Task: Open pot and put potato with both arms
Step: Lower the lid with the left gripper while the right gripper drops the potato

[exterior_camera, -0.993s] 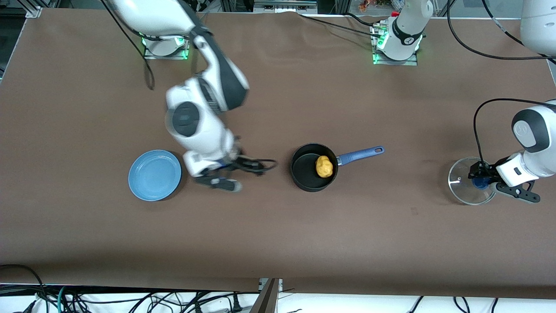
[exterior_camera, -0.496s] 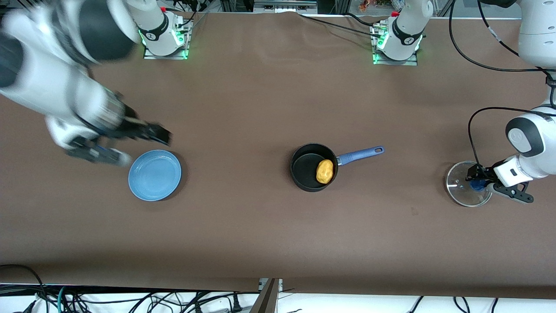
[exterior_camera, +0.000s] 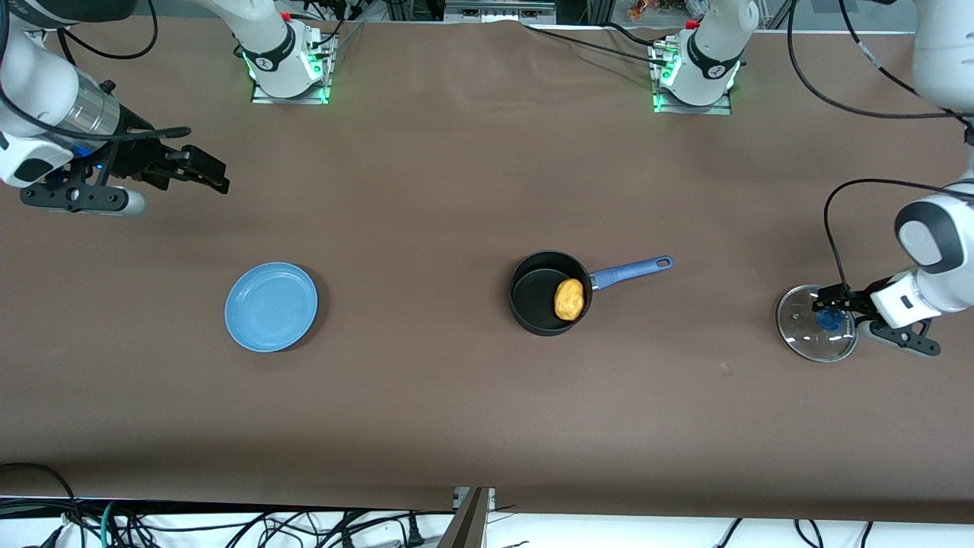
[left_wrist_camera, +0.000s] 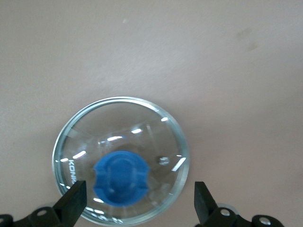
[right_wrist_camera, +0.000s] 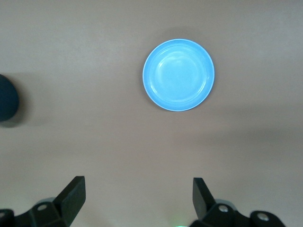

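Note:
The black pot (exterior_camera: pixel 533 301) with its blue handle (exterior_camera: pixel 631 270) stands uncovered at the table's middle. The yellow-orange potato (exterior_camera: pixel 569 298) lies inside it, on the handle side. The glass lid (exterior_camera: pixel 799 335) with a blue knob (exterior_camera: pixel 829 320) lies on the table toward the left arm's end. My left gripper (exterior_camera: pixel 831 309) is over it and open; in the left wrist view (left_wrist_camera: pixel 137 205) its fingers stand wide of the knob (left_wrist_camera: pixel 121 177). My right gripper (exterior_camera: pixel 205 171) is open and empty, raised near the right arm's end. It also shows in the right wrist view (right_wrist_camera: pixel 137 196).
A flat blue plate (exterior_camera: pixel 271 307) lies empty toward the right arm's end; it also shows in the right wrist view (right_wrist_camera: pixel 178 74). The pot's dark rim (right_wrist_camera: pixel 7 104) shows at that view's edge. Both arm bases stand along the table's edge farthest from the front camera.
My right arm has swung away from beside the pot, past the plate, to the right arm's end of the table. The lid and my left gripper have shifted slightly.

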